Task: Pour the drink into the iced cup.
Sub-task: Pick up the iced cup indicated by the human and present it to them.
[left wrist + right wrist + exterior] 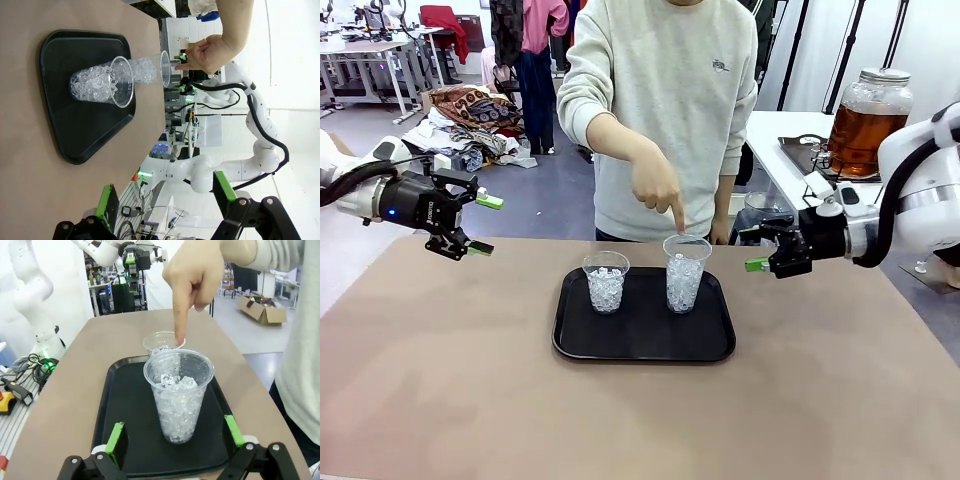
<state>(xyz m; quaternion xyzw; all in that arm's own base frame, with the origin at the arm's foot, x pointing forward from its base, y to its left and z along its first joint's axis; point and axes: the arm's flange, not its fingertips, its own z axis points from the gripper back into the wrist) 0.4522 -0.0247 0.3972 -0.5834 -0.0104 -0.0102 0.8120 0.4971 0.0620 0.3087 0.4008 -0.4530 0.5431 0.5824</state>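
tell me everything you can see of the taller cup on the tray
The taller cup is clear plastic, tapered and lidless, filled most of the way with clear ice and no drink. It stands upright on the black tray, at its far right part, apart from the shorter iced cup to its left. The person's hand points one finger down at its rim; whether it touches is unclear.

No word, number or brand name can be read in any of the views, except ROBOTIQ on the left gripper. The only other mark is a small dark emblem [720, 66] on the chest of the person's pale grey-green sweatshirt [660, 110]. It sits beyond the far edge of the black rectangular plastic tray [566, 345] and up to its right, and it is too small and blurred to make out as letters or a sign.
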